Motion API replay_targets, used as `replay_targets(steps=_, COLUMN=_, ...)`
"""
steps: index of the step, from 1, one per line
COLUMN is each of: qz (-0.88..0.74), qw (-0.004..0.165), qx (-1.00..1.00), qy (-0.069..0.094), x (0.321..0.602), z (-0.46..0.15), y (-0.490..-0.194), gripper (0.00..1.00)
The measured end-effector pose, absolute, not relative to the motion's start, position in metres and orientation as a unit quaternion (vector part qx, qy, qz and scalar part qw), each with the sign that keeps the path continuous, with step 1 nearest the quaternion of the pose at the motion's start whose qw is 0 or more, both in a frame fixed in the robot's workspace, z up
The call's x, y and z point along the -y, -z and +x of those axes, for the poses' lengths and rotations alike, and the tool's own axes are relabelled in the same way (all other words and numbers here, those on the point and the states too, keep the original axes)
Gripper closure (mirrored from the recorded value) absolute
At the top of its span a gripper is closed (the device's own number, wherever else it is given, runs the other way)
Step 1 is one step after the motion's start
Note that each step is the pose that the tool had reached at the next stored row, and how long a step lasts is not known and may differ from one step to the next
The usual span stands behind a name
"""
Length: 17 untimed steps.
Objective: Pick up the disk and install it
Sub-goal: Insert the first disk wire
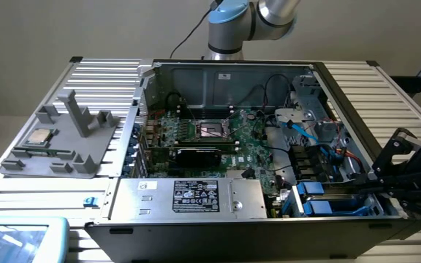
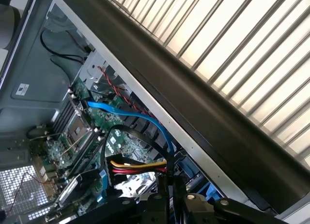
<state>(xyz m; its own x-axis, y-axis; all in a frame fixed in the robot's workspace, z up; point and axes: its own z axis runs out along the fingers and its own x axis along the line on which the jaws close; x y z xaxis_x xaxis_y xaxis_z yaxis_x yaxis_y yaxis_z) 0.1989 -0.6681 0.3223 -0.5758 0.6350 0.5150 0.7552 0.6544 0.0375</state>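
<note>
Where the open computer case [image 1: 218,82] nears the exterior view's right edge, we see the gripper [image 1: 377,186] leaning over the case wall above the slatted worktop [image 1: 386,93]. In the wrist view its fingers [image 2: 164,197] appear nearly together. The disk [image 1: 326,208], in its blue frame, lies in the drive bay at the case's front corner, just beside the fingertips. We cannot tell whether they touch. A grey power-supply box [image 1: 188,197] sits alongside.

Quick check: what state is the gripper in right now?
Gripper: shut, jaws nearly together, most likely holding something thin; it sits by the blue drive carriers in the open computer case.
</note>
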Motion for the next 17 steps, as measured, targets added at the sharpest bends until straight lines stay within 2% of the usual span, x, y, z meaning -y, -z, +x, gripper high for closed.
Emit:
replay_targets(steps=2, qz=-0.398, qw=0.233, qx=0.879, qy=0.122, x=0.6681, z=0.1987, y=-0.3224, gripper=0.84)
replay_targets(steps=6, qz=-0.406, qw=0.219, qx=0.883, qy=0.092, x=0.6681, z=0.1988, y=-0.3223, gripper=0.84)
replay_targets(steps=17, qz=-0.406, qw=0.218, qx=0.883, qy=0.090, x=0.6662, z=0.1982, y=-0.3282, gripper=0.84)
